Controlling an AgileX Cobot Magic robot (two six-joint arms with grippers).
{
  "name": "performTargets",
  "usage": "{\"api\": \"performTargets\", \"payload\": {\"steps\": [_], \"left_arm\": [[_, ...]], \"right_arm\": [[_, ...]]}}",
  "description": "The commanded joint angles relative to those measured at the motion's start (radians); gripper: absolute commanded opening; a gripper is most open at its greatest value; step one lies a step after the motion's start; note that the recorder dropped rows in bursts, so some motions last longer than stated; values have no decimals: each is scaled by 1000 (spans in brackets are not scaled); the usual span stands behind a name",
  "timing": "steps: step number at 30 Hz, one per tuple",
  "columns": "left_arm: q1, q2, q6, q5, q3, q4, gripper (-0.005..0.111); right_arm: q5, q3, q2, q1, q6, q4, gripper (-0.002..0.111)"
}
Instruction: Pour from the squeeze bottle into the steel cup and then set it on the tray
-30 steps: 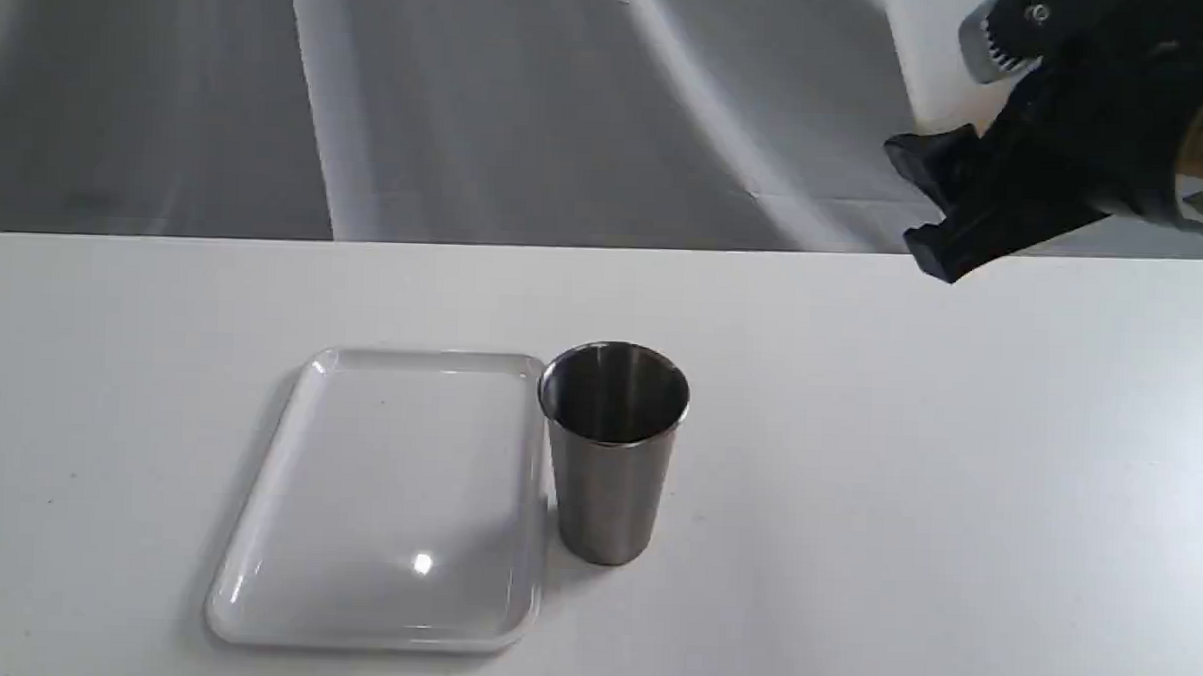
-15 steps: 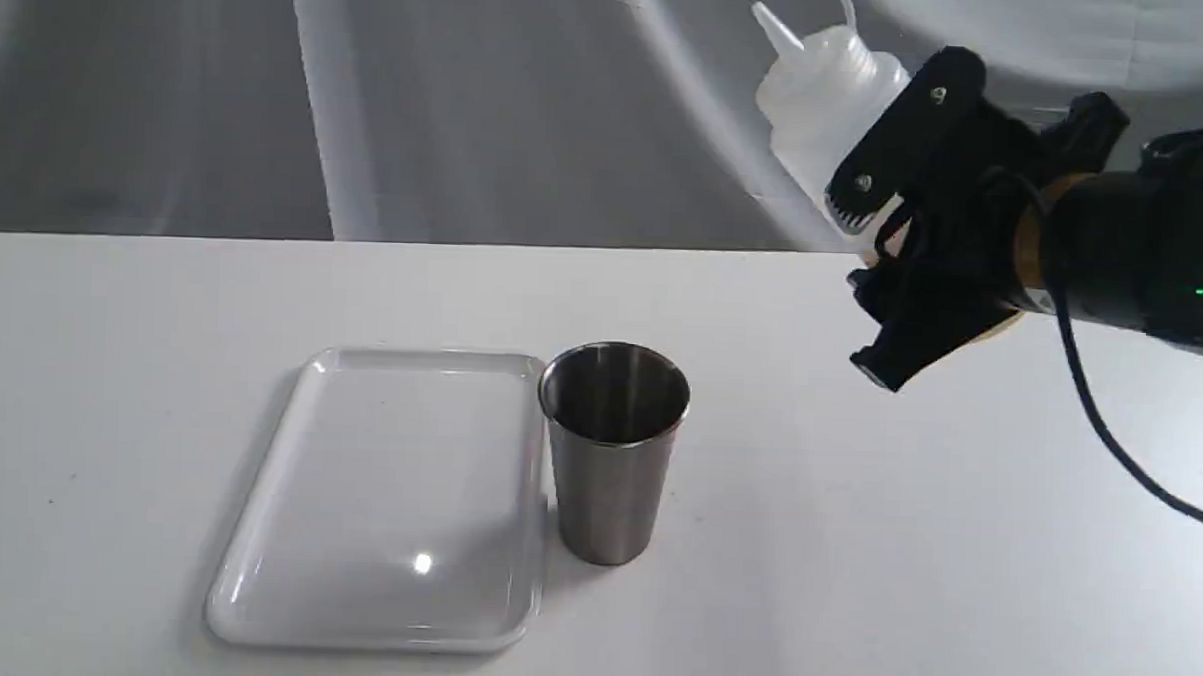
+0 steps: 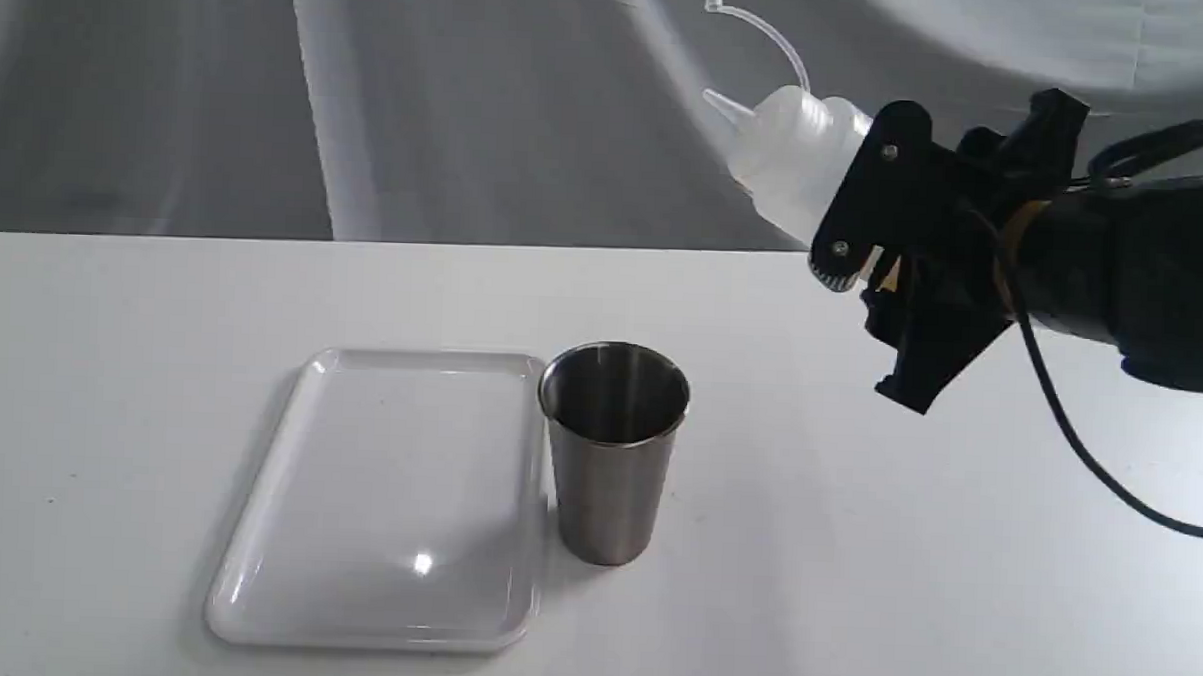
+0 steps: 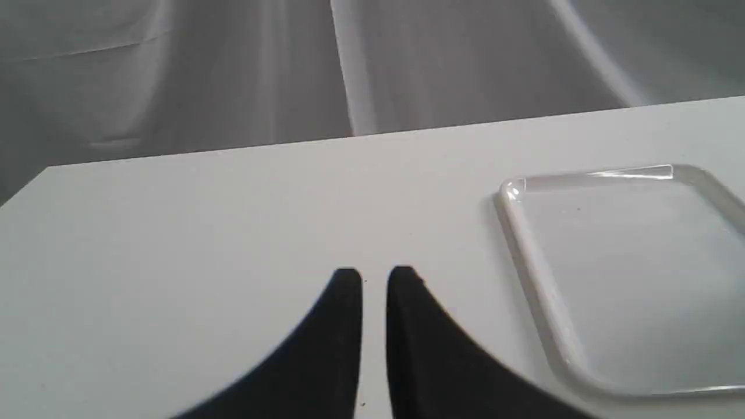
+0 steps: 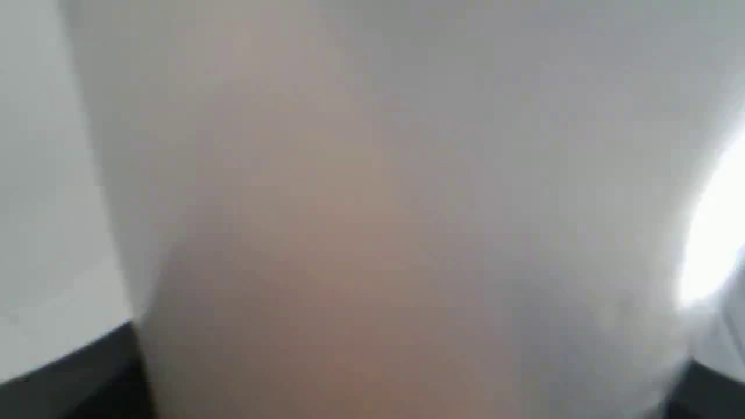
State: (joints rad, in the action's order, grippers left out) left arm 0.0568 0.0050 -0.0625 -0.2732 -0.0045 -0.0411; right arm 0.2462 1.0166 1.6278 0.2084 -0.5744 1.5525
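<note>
My right gripper (image 3: 869, 262) is shut on the squeeze bottle (image 3: 793, 160) and holds it in the air, up and to the right of the steel cup (image 3: 613, 448). The bottle leans left, nozzle pointing up and to the left, its tethered cap on the strap curling above. Its blurred whitish body (image 5: 396, 203) fills the right wrist view. The cup stands upright on the table, touching or nearly touching the right rim of the tray (image 3: 255, 526). The tray lies bare. My left gripper (image 4: 373, 276) hovers well above the table left of the tray (image 4: 524, 244), fingers nearly together, holding nothing.
The white table (image 3: 954, 550) carries only the tray and cup. A grey draped backdrop (image 3: 470, 103) hangs behind the table's far edge. A black cable (image 3: 1088, 455) droops from my right arm over the table's right side.
My right arm has swung in from the upper right with the bottle, moving left and lower. The bottle has tipped further to the left. Cup and tray have not moved.
</note>
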Motion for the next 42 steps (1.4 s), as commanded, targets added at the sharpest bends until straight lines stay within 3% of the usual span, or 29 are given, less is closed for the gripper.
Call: {"api": "performTargets", "payload": {"steps": [1,12,42], "left_arm": [[1,-5,2,7,4,-2,8],[1,-5,2,7,4,-2,8],[1,-5,2,7,4,-2,8]], "right_arm": [[19,10,-7,10,-7,84,16],[201,10,55,61,-5,192,16],[197,10,55,101,395,192,16]]}}
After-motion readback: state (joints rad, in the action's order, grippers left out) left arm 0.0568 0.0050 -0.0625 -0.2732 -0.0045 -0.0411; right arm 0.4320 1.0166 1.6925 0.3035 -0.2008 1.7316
